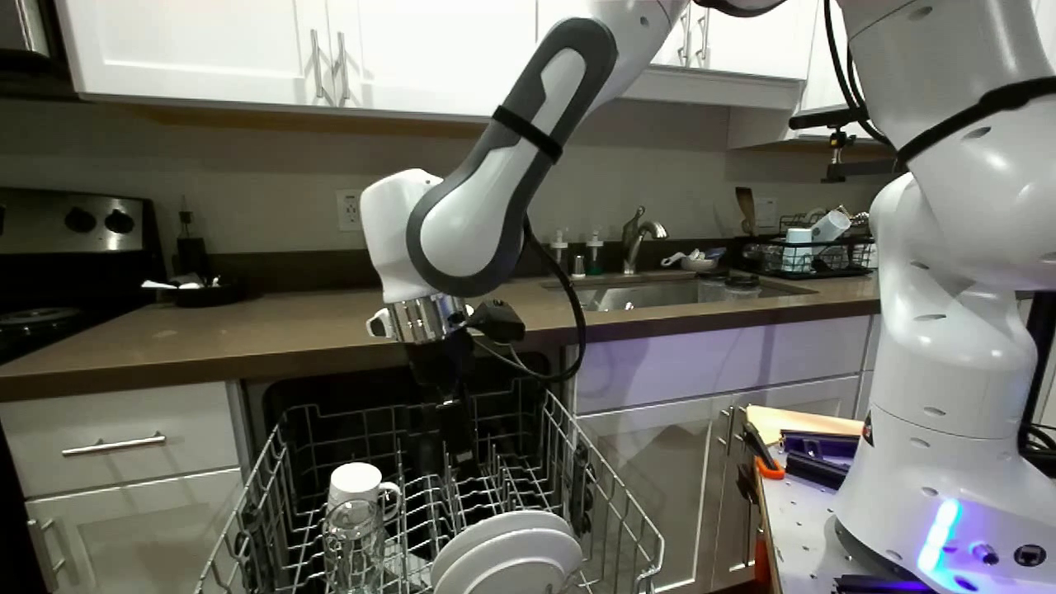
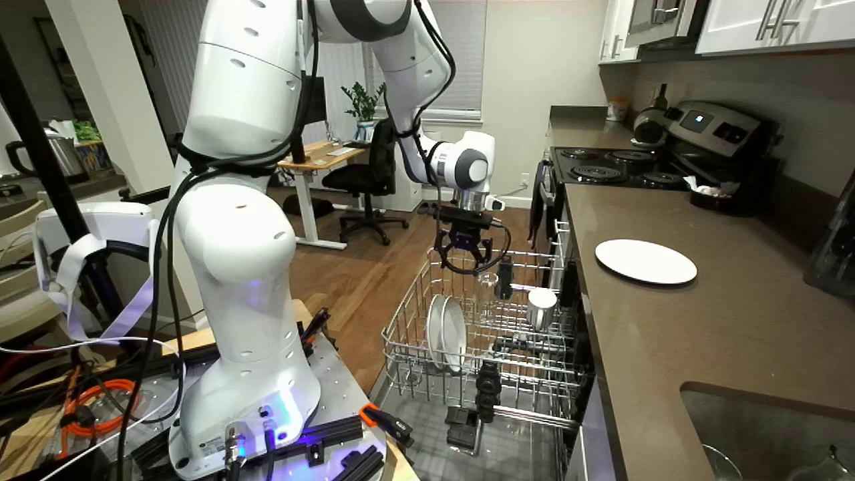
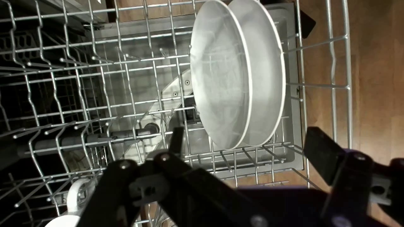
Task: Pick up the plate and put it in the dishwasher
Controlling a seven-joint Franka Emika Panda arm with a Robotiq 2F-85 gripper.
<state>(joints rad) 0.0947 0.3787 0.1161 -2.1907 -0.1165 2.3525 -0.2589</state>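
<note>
The plate [image 2: 646, 261] is flat, round and white and lies on the brown counter in an exterior view. It is not visible in the wrist view. The dishwasher is open, and its pale grey wire rack is pulled out in both exterior views [image 1: 610, 487] [image 2: 414, 314]; the rack fills much of the wrist view [image 3: 109, 64]. My gripper hangs over the rack in both exterior views [image 1: 458, 450] [image 2: 477, 264]. In the wrist view the gripper [image 3: 249, 148] has its black fingers spread wide apart with nothing between them. It is away from the plate on the counter.
Two pale plates [image 1: 511, 561] [image 2: 444, 334] [image 3: 221, 78] stand upright in the rack, ahead of the fingers in the wrist view. A white mug [image 1: 355, 483] [image 2: 541, 308] and a clear glass [image 1: 355, 544] also stand there. The counter edge [image 2: 588, 321] runs beside the rack.
</note>
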